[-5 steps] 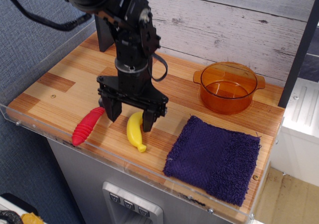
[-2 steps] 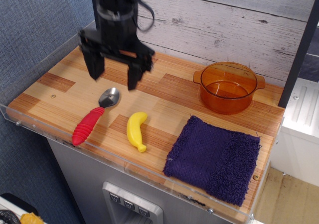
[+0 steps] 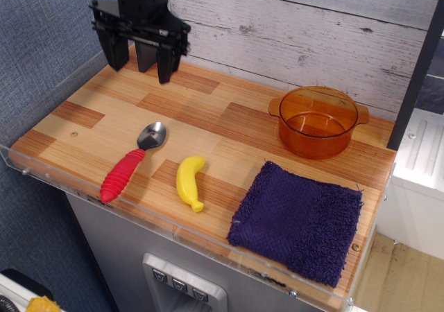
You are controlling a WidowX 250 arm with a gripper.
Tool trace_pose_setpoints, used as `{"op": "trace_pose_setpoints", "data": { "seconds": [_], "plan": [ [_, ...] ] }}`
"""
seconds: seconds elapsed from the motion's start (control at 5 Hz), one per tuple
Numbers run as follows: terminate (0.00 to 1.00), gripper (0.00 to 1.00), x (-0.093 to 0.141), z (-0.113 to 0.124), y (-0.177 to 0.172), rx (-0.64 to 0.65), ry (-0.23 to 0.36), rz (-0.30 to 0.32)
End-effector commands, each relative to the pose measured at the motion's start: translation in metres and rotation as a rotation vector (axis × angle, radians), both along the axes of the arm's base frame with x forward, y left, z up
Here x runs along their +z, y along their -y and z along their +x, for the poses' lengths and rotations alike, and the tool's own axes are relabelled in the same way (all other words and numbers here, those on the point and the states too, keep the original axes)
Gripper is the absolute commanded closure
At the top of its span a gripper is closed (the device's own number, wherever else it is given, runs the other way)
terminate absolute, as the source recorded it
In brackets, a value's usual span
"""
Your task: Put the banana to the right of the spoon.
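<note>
The yellow banana [image 3: 189,182] lies flat on the wooden table near the front edge. The spoon [image 3: 130,161], with a red ribbed handle and silver bowl, lies just to the left of the banana, a small gap between them. My gripper [image 3: 140,68] is open and empty. It hangs high above the table's back left corner, far from both objects.
An orange transparent pot [image 3: 319,121] stands at the back right. A dark purple cloth [image 3: 300,220] lies at the front right. A clear plastic rim [image 3: 139,217] runs along the table's front edge. A white plank wall is behind.
My gripper has risen off the banana and moved up and back to the left corner. The banana stays where it lay, right of the spoon, whose bowl has come into view.
</note>
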State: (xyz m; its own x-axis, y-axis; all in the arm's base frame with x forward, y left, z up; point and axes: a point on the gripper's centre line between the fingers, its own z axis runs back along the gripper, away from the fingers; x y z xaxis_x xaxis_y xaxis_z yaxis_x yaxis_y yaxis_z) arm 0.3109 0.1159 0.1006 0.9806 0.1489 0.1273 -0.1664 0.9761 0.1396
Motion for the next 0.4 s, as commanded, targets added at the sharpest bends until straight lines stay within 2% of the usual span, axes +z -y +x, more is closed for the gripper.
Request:
{"op": "trace_pose_setpoints", "data": {
  "seconds": [0.0,0.2],
  "plan": [
    [0.0,0.0,0.0111,0.0142,-0.0369,0.083,0.079,0.038],
    [1.0,0.0,0.0111,0.0142,-0.0369,0.083,0.079,0.038]
  ]
}}
